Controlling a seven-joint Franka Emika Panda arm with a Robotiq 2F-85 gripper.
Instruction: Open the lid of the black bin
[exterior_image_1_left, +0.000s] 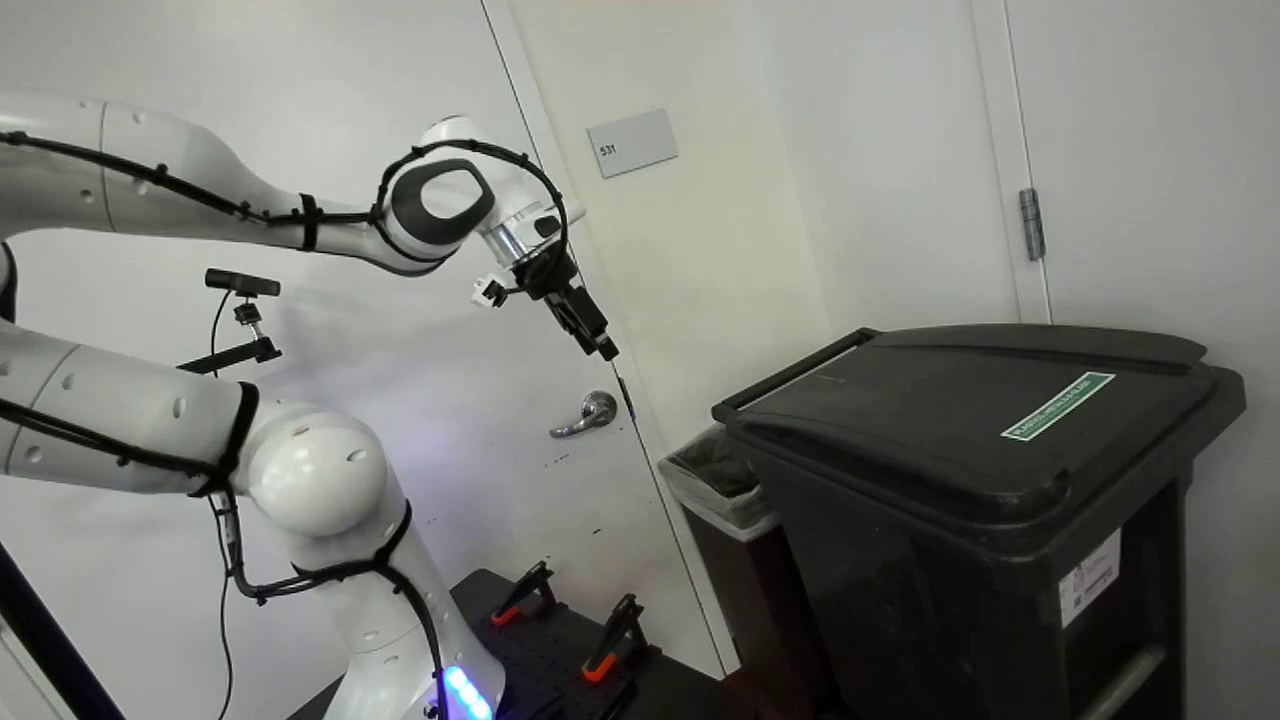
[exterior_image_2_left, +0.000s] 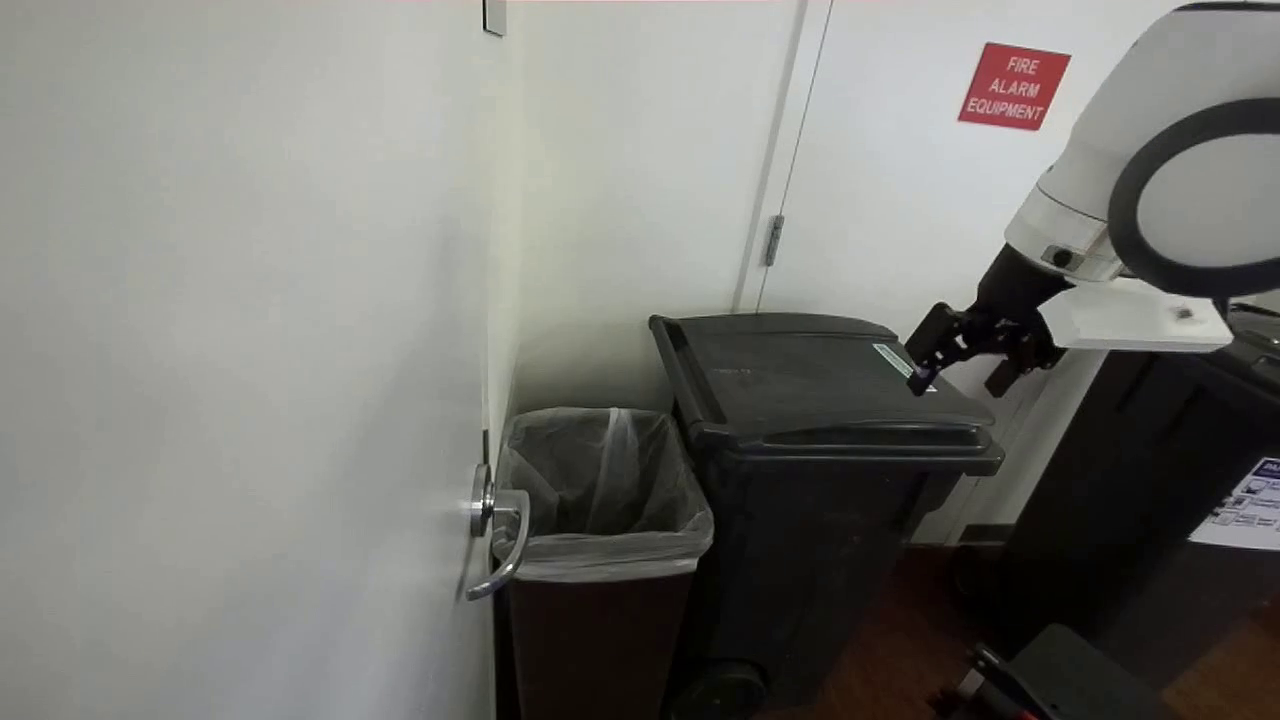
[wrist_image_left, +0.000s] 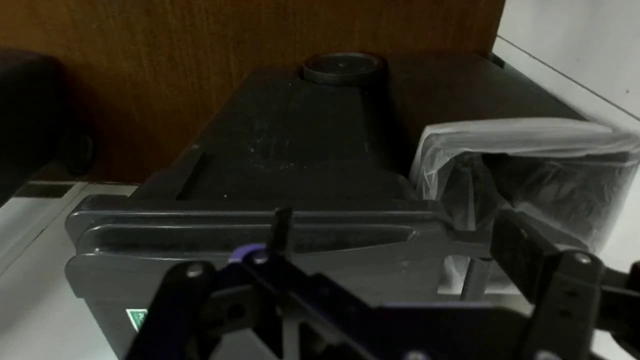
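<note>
The lid is flat and black with a green-white sticker, and lies closed on the black bin. The lid shows in both exterior views (exterior_image_1_left: 900, 410) (exterior_image_2_left: 800, 385) and in the wrist view (wrist_image_left: 380, 267). The black bin (exterior_image_1_left: 900, 610) stands upright; its side shows in an exterior view (exterior_image_2_left: 800, 550) and in the wrist view (wrist_image_left: 300, 145). My gripper (exterior_image_1_left: 597, 345) is open and empty, with its fingers wide apart in an exterior view (exterior_image_2_left: 960, 380) and in the wrist view (wrist_image_left: 397, 240). It hangs in the air above the lid's level, apart from the bin.
A brown waste basket (exterior_image_2_left: 600, 640) with a clear liner stands against the bin's side. A door with a lever handle (exterior_image_1_left: 585, 415) is beside it. Another dark bin (exterior_image_2_left: 1120, 490) stands farther along. Orange-tipped clamps (exterior_image_1_left: 615, 640) sit on the black robot table (exterior_image_1_left: 690, 690).
</note>
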